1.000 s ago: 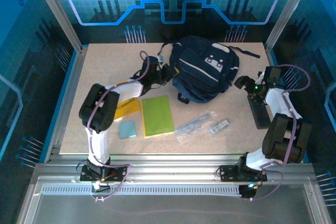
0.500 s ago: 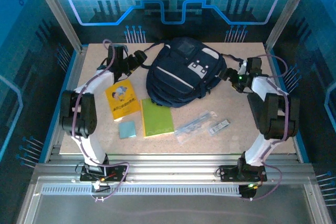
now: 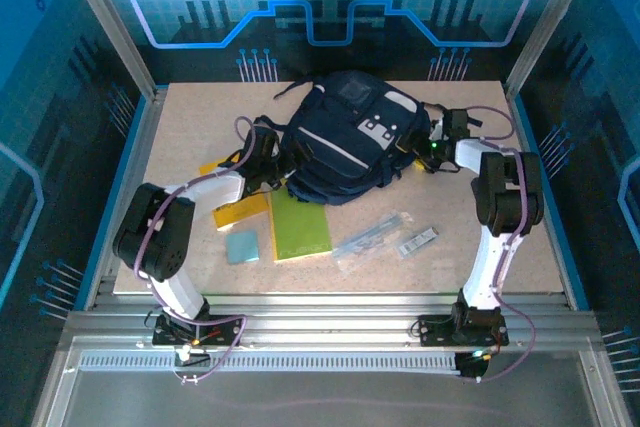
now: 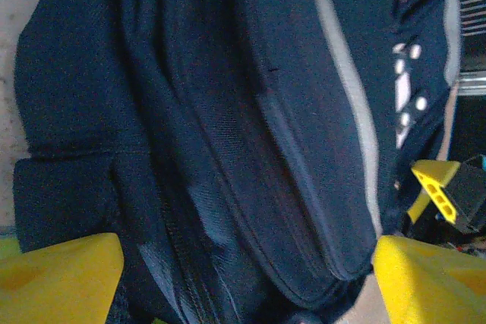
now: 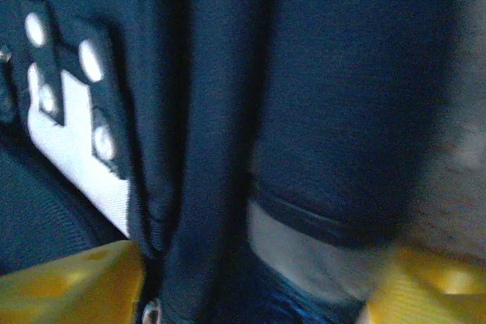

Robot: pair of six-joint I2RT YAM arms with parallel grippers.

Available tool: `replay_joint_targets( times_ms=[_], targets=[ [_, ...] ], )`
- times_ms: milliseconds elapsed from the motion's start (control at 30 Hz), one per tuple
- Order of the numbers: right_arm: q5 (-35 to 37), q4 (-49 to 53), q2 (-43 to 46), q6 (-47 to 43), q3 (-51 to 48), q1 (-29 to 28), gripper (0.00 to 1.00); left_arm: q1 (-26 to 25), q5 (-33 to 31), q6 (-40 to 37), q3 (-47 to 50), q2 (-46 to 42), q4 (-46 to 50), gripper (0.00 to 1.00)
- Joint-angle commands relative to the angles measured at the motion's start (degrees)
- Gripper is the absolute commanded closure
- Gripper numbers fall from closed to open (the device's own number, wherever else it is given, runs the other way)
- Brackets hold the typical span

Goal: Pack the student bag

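The student bag (image 3: 345, 147), a large navy backpack with grey stripes and a white-grey patch (image 3: 378, 130), lies at the back middle of the table. My left gripper (image 3: 278, 160) is pressed against its left side. In the left wrist view its yellow fingers (image 4: 61, 278) stand wide apart, open, with bag fabric (image 4: 228, 134) between them. My right gripper (image 3: 420, 149) is at the bag's right side. Its yellow fingers (image 5: 68, 282) are also open, with navy fabric (image 5: 326, 96) and the patch (image 5: 68, 149) close in front.
In front of the bag lie a yellow book (image 3: 235, 207) partly under my left arm, a green notebook (image 3: 300, 227), a small light-blue square (image 3: 242, 245), a clear packet of pens (image 3: 372, 235) and a small packaged item (image 3: 418, 240). Metal frame posts stand at the table's back corners.
My left gripper swung from the table's back left to the bag's left side. My right gripper moved in closer to the bag's right side. The bag shifted left earlier and now rests.
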State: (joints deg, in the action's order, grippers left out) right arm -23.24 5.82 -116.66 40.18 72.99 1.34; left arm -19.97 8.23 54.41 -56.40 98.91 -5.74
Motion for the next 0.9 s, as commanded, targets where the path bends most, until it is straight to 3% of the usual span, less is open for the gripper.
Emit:
replay_joint_targets(
  times_ms=[0,267,500,700,867],
  targets=[
    [-4.5,-5.4,-1.3,3.9,1.7,-1.3,0.44,-1.1,-1.6,3.9,0.1,2.7,-3.7,0.13],
    [-11.9,-7.5,7.9,6.4,-2.4,-0.8,1.00,1.2,-3.2,1.1,-10.5,12.1,-4.9,0.13],
    [-15.1,-0.8,21.3,8.1,-5.7,-2.1,1.00,5.6,-3.0,-6.3,-27.7,20.2,-0.8,0.13],
    [-10.6,6.8,27.9,10.2,-4.6,-5.4,1.00,6.3,-0.3,-12.9,-42.8,24.3,7.6,0.13],
    [-3.9,1.4,30.7,20.7,-8.1,-7.8,1.00,6.0,3.8,-18.9,-44.3,18.9,15.4,0.13]
  ],
)
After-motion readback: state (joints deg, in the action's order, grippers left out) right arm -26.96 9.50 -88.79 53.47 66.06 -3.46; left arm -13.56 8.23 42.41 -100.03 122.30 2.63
